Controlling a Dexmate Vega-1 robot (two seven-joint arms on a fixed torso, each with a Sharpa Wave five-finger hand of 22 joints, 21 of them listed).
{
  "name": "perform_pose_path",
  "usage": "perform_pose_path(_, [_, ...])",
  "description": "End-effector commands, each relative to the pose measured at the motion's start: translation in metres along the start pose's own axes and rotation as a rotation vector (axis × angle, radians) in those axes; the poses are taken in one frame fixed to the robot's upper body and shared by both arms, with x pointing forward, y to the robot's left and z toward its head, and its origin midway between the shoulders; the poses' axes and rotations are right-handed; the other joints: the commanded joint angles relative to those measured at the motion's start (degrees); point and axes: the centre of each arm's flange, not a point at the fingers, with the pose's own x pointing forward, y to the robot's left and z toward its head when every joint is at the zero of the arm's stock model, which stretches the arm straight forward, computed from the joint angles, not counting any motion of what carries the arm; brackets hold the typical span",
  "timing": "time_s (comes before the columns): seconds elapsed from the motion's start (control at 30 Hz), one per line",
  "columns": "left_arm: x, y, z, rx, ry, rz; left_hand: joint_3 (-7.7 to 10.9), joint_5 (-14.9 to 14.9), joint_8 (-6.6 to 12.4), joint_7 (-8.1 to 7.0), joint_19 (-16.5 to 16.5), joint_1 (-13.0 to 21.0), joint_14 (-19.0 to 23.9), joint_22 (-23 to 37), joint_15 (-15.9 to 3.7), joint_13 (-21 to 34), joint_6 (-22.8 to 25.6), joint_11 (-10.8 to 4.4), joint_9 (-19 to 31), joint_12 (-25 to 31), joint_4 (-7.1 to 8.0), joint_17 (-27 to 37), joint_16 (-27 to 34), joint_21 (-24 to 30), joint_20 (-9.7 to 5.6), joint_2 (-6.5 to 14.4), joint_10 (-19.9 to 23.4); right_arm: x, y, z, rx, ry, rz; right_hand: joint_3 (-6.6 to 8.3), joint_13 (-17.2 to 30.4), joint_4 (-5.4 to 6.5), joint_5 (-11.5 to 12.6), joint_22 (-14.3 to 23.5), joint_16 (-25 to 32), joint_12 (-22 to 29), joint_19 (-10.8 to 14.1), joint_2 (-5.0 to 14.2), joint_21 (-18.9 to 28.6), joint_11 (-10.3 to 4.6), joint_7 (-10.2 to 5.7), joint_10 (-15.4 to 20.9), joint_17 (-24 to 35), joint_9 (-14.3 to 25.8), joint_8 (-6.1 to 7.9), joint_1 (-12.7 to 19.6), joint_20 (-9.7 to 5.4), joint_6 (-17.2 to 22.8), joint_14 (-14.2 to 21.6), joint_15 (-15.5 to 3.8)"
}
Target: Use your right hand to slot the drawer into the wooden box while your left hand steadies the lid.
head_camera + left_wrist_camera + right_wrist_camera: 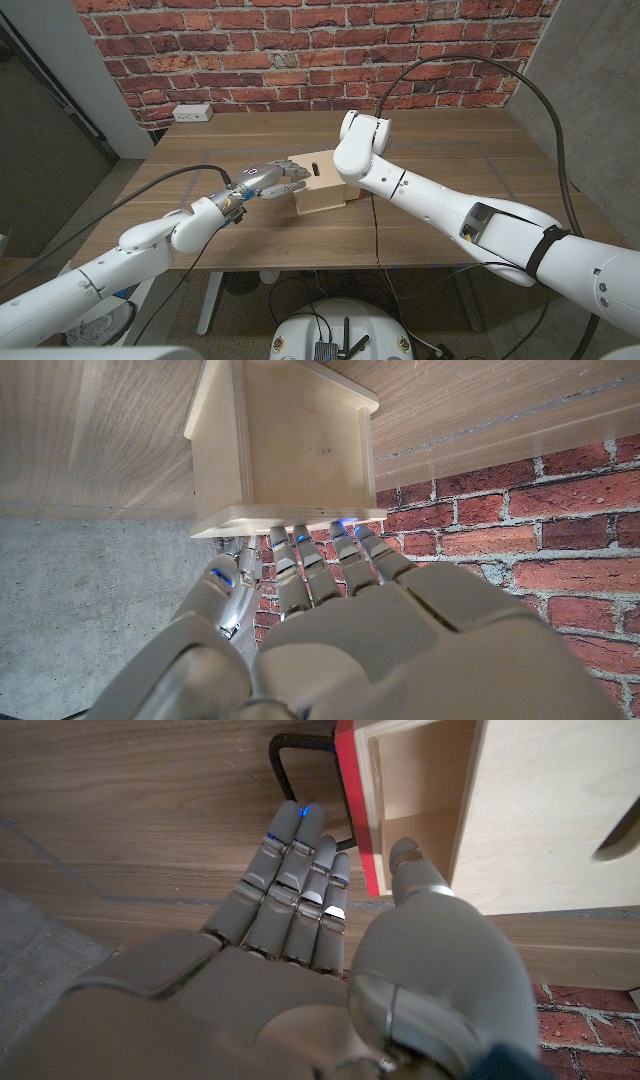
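The right arm hides the drawer in the head view.

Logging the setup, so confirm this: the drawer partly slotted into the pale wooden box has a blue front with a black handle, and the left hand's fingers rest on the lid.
Wrong on the colour. The right wrist view shows the drawer in the pale wooden box has a red front, not blue. The black handle and the left hand on the lid stand.

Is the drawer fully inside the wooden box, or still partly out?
Partly out: the drawer's red front stands off the wooden box, its open inside showing.
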Motion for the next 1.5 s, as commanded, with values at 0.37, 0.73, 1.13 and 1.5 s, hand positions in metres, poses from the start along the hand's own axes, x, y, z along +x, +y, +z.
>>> perform_pose_path(0.37, [0.002,0.001,0.002,-0.002,0.004,0.002,0.51,0.27,0.32,0.27,0.6,0.04,0.56,0.19,-9.14,0.21,0.4,-0.18,0.17,-0.11,-0.04,0.22,-0.06,-0.09,-8.89,2.18,0.39,-0.017,-0.021,-0.022,0.104,-0.072,0.003,-1.01,-1.31,0.28,-0.42,-0.04,-2.26,0.13,-2.68,0.13,-1.5,0.64,0.22,-4.07,-0.4,-0.21,-1.98,-1.5,1.51,-2.55,-6.12,3.23])
perform_pose_path(0.73, [0.004,0.003,0.003,0.004,0.003,0.005,0.63,0.28,0.3,0.3,0.63,0.05,0.5,0.19,-9.23,0.21,0.34,0.14,0.17,-0.12,-0.12,0.22,-0.09,-0.11,-8.9,2.17,0.38,-0.016,-0.021,-0.05,0.18,-0.149,-0.017,-2.84,-3.99,2.27,-1.94,-0.08,-4.73,0.2,-6.57,1.9,-4.19,-1.38,-2.73,-8.82,-1.24,-0.4,-3.63,-6.11,0.73,-5.14,-13.18,2.48])
perform_pose_path(1.13, [0.003,0.008,0.004,0.011,0.015,0.022,0.75,0.28,0.12,0.01,0.6,0.09,0.08,0.19,-9.27,0.21,-0.17,-0.1,0.16,-0.4,-0.33,0.21,-0.21,-0.15,-8.92,2.06,-0.43,-0.01,0.001,-0.091,0.303,-0.306,-0.042,-4.81,-6.7,6.06,-3.36,-0.16,-6.51,0.21,-9.15,4.85,-6.62,-1.88,-5.19,-11.73,-2.8,-0.73,-4.82,-14.19,-0.38,-9.74,-17.55,1.97])
perform_pose_path(1.5, [0.004,0.01,0.003,0.017,0.015,0.036,0.94,0.3,0.08,-0.03,0.75,0.26,-0.53,0.18,-9.33,0.2,-0.54,-0.08,0.15,-0.53,-0.67,0.19,-0.34,-0.12,-9.02,2.02,-1.04,-0.003,0.023,-0.121,0.424,-0.403,-0.072,-5.4,-7.62,7.31,-3.24,-0.23,-6.73,0.28,-9.55,5.65,-7.37,-2.35,-6.0,-12.41,-3.37,-0.91,-4.71,-16.91,-0.85,-10.6,-18.32,2.26])
